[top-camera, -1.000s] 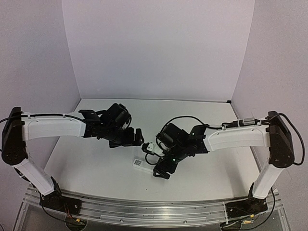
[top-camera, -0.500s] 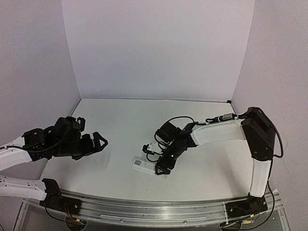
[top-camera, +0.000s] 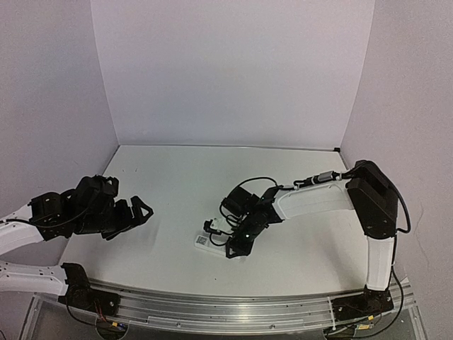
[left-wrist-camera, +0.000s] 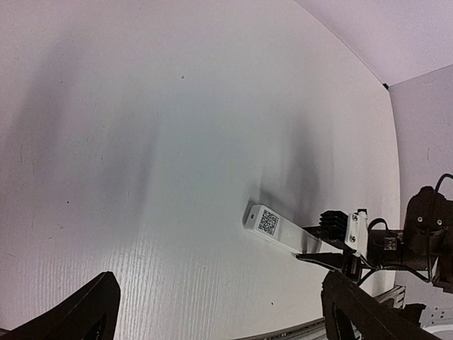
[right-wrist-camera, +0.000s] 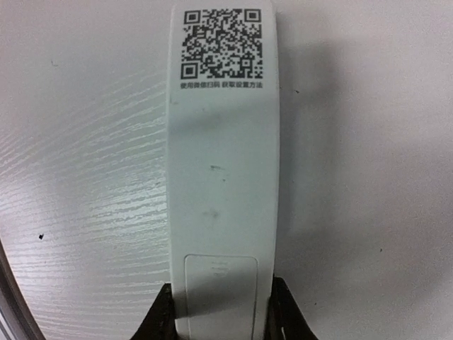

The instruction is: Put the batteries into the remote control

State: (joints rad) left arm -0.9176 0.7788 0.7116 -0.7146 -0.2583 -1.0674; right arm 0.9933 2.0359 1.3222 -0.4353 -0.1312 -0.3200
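The remote control (right-wrist-camera: 223, 177) lies flat on the white table with its back up, a QR code at its far end and the battery cover (right-wrist-camera: 221, 290) in place at the near end. My right gripper (right-wrist-camera: 221, 322) is shut on it, one black finger pressed against each long side by the cover. From above, the remote control (top-camera: 204, 239) pokes out leftward from the right gripper (top-camera: 232, 249). My left gripper (top-camera: 139, 212) hangs open near the table's left edge, well away from the remote control (left-wrist-camera: 279, 230). No batteries show in any view.
An aluminium rail (top-camera: 226, 312) runs along the table's near edge. Pale walls close in the back and both sides. A black cable (top-camera: 248, 185) loops over the right wrist. The left arm (top-camera: 28, 227) is folded low at the left.
The left arm has pulled back from the middle to the table's left edge. The right gripper has dropped onto the remote control's end and its fingers have shut on its sides.
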